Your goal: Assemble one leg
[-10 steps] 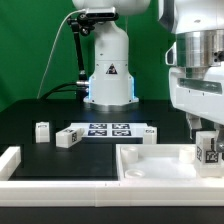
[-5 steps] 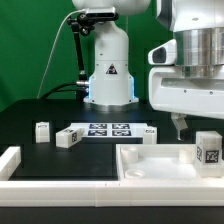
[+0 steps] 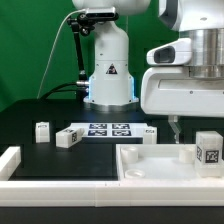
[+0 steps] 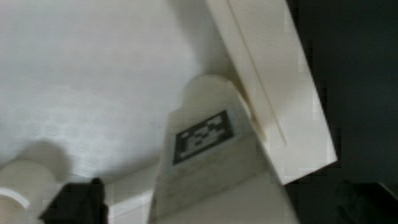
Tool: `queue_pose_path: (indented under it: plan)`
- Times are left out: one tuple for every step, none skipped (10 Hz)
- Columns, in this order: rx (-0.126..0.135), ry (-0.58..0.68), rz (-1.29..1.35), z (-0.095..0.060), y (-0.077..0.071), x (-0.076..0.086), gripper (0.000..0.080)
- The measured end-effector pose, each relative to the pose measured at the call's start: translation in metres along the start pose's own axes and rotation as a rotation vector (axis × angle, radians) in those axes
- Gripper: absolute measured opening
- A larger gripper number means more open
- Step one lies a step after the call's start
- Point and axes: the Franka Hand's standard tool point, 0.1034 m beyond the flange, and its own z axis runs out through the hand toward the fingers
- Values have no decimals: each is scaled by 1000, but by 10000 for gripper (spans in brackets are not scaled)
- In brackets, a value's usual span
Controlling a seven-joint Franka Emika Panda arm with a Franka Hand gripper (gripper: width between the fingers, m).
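A leg (image 3: pixel 208 150), a small white block with a marker tag on its front, stands upright on the right end of the large white panel (image 3: pixel 150 168). My gripper (image 3: pixel 177 130) hangs above the panel, right over that leg, not touching it and holding nothing. Only one finger (image 3: pixel 175 126) shows there. In the wrist view the tagged leg (image 4: pixel 210 135) stands on the panel (image 4: pixel 89 80) close beside a dark finger (image 4: pixel 71 202). Three more legs (image 3: pixel 42 131) (image 3: pixel 67 137) (image 3: pixel 150 133) are on the black table.
The marker board (image 3: pixel 108 129) lies flat between the loose legs. The white robot base (image 3: pixel 108 70) stands behind it. A white raised corner piece (image 3: pixel 10 160) sits at the front on the exterior view's left, with a white ledge (image 3: pixel 60 190) along the front.
My gripper let go of the leg on the panel. The leg stays standing where it was set.
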Motion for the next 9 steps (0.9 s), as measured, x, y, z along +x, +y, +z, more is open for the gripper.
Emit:
queue_pose_path:
  plan:
    - [1, -1, -88, 0, -2, -1, 649]
    - [0, 0, -181, 0, -1, 0, 649]
    - [-1, 0, -235, 0, 1, 1, 649]
    - [-7, 2, -302, 0, 2, 2, 649]
    - [-7, 2, -300, 0, 2, 2, 528]
    - [-7, 2, -299, 0, 3, 2, 389]
    - [-7, 2, -299, 0, 3, 2, 290]
    - [-6, 2, -272, 0, 3, 2, 290]
    - [-5, 3, -251, 0, 3, 2, 291]
